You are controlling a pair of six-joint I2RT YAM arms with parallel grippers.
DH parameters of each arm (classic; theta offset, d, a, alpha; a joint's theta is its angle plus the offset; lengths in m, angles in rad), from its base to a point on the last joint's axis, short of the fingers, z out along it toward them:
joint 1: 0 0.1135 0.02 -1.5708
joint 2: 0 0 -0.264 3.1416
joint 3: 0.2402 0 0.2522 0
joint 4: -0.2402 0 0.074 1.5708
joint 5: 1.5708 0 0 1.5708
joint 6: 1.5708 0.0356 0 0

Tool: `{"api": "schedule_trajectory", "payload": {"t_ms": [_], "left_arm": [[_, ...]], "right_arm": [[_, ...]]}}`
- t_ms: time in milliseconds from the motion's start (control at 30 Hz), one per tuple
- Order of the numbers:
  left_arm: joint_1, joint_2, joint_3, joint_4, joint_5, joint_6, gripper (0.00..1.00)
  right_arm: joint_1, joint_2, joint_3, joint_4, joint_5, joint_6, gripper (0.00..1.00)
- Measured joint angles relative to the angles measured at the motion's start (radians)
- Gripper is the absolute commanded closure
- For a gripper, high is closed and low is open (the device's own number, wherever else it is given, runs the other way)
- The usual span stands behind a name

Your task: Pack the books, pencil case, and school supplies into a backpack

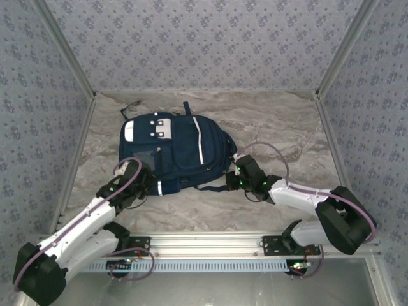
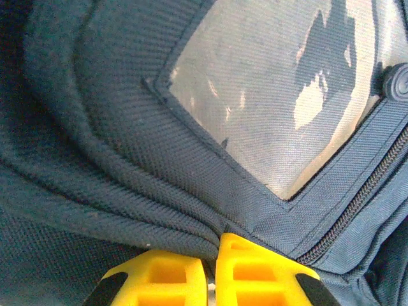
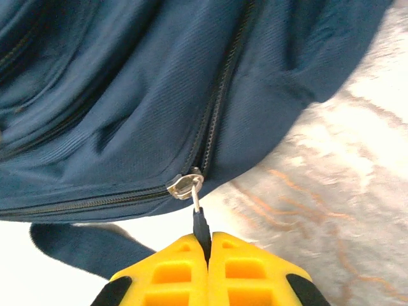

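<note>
Right gripper [image 3: 208,239] is clamped on the zipper pull [image 3: 201,224] at the near right corner of the backpack [image 1: 178,146]; left gripper [image 2: 211,245] pinches a fabric fold at its near left. Pulling off the zipper line could slip the thin pull or drag the backpack. Bare table [image 1: 274,121] lies right and far; the left wall [image 1: 38,127] is close.

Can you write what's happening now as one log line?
left gripper: pinching backpack fabric | right gripper: shut on zipper pull
</note>
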Motion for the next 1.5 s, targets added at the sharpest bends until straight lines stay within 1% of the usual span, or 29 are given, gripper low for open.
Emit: {"api": "schedule_trajectory", "payload": {"t_ms": [100, 200, 300, 467, 533, 667, 733, 833, 867, 933, 1000, 1067, 1133, 1267, 1300, 1400, 1433, 1500], "left_arm": [[0.0, 0.033, 0.018, 0.008, 0.014, 0.013, 0.92], [0.0, 0.064, 0.031, 0.024, 0.025, 0.031, 0.9], [0.0, 0.1, 0.048, 0.029, 0.026, 0.06, 0.89], [0.01, 0.209, 0.128, 0.0, 0.025, 0.127, 0.83], [0.015, 0.294, 0.2, -0.034, 0.025, 0.176, 0.82], [0.023, 0.513, 0.404, -0.12, 0.023, 0.264, 0.81], [0.027, 0.626, 0.508, -0.135, 0.029, 0.299, 0.81], [0.035, 0.753, 0.642, -0.141, 0.045, 0.34, 0.77], [0.039, 0.785, 0.683, -0.14, 0.054, 0.351, 0.75], [0.051, 0.828, 0.751, -0.134, 0.081, 0.369, 0.67], [0.065, 0.838, 0.784, -0.116, 0.113, 0.38, 0.58], [0.076, 0.821, 0.781, -0.105, 0.138, 0.387, 0.55], [0.084, 0.779, 0.743, -0.085, 0.162, 0.387, 0.54], [0.081, 0.603, 0.539, -0.02, 0.232, 0.33, 0.52], [0.071, 0.554, 0.479, -0.001, 0.248, 0.304, 0.49], [0.013, 0.448, 0.31, 0.093, 0.291, 0.211, 0.36], [-0.014, 0.426, 0.257, 0.14, 0.304, 0.173, 0.34], [-0.06, 0.415, 0.181, 0.224, 0.323, 0.113, 0.34]], "right_arm": [[-0.039, 0.012, 0.004, 0.003, 0.0, -0.002, 1.0], [-0.055, 0.016, 0.006, 0.007, 0.001, -0.003, 1.0], [-0.055, 0.014, 0.005, 0.01, 0.001, -0.008, 1.0], [-0.024, -0.019, -0.016, 0.01, 0.026, -0.01, 1.0], [0.0, -0.047, -0.034, 0.006, 0.046, -0.01, 1.0], [0.047, -0.122, -0.085, -0.005, 0.082, -0.005, 1.0], [0.072, -0.165, -0.113, -0.013, 0.099, 0.002, 1.0], [0.114, -0.211, -0.14, -0.03, 0.118, 0.01, 1.0], [0.132, -0.222, -0.143, -0.036, 0.122, 0.014, 1.0], [0.167, -0.234, -0.143, -0.043, 0.129, 0.022, 1.0], [0.203, -0.237, -0.144, -0.042, 0.131, 0.03, 1.0], [0.223, -0.237, -0.143, -0.038, 0.13, 0.037, 1.0], [0.233, -0.236, -0.145, -0.029, 0.127, 0.05, 1.0], [0.235, -0.214, -0.15, 0.013, 0.119, 0.075, 1.0], [0.235, -0.206, -0.151, 0.026, 0.117, 0.082, 1.0], [0.237, -0.181, -0.162, 0.079, 0.111, 0.109, 1.0], [0.239, -0.171, -0.165, 0.094, 0.108, 0.12, 1.0], [0.247, -0.146, -0.165, 0.124, 0.105, 0.135, 1.0]]}}
